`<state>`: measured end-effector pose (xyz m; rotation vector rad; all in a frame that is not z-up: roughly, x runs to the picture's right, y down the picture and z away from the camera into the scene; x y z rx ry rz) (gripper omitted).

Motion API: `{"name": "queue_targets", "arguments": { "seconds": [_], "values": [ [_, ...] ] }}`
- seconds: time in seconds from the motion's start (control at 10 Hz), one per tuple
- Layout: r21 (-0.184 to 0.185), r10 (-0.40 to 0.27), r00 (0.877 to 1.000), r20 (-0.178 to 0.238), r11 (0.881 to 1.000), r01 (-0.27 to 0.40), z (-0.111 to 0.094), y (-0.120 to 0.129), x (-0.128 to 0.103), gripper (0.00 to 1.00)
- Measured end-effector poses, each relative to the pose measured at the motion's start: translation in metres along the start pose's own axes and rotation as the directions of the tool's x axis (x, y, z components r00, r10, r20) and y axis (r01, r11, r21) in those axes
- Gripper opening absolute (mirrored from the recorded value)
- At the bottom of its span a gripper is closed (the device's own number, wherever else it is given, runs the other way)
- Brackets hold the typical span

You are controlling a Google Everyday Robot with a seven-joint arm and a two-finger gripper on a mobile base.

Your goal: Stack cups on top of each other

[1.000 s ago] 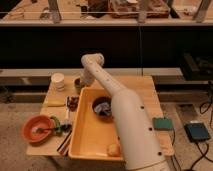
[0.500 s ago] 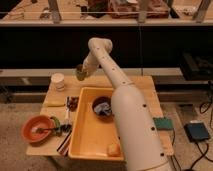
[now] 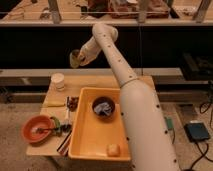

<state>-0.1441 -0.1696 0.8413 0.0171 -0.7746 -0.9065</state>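
While the claw (image 3: 79, 59) hangs above the surface's (image 3: 145, 82) far-left corner, pinching a light green cup (image 3: 74, 59) | pale cup (image 3: 58, 81) stands below (upright) | risk: off-centre lowering tips both.

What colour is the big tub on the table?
The tub is yellow-orange, shown in the camera view. The gripper is raised above the table.

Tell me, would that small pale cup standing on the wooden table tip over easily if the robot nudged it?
Probably, yes. The small pale cup stands upright, looks taller than wide and has no handle, so a high push may topple it and let it roll. It looks light and stiff. The gripper is raised above the wooden table, carrying a yellowish-green cup.
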Motion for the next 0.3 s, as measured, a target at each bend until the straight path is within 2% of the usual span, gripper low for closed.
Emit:
{"name": "queue_targets", "arguments": {
  "seconds": [0.1,0.3],
  "values": [
    [0.035,0.012,1.0,-0.023,0.999,-0.011,0.002,-0.012,-0.02,0.13],
    [0.058,0.031,0.998,-0.06,0.998,-0.027,0.009,-0.034,-0.061,0.13]
  ]
}}
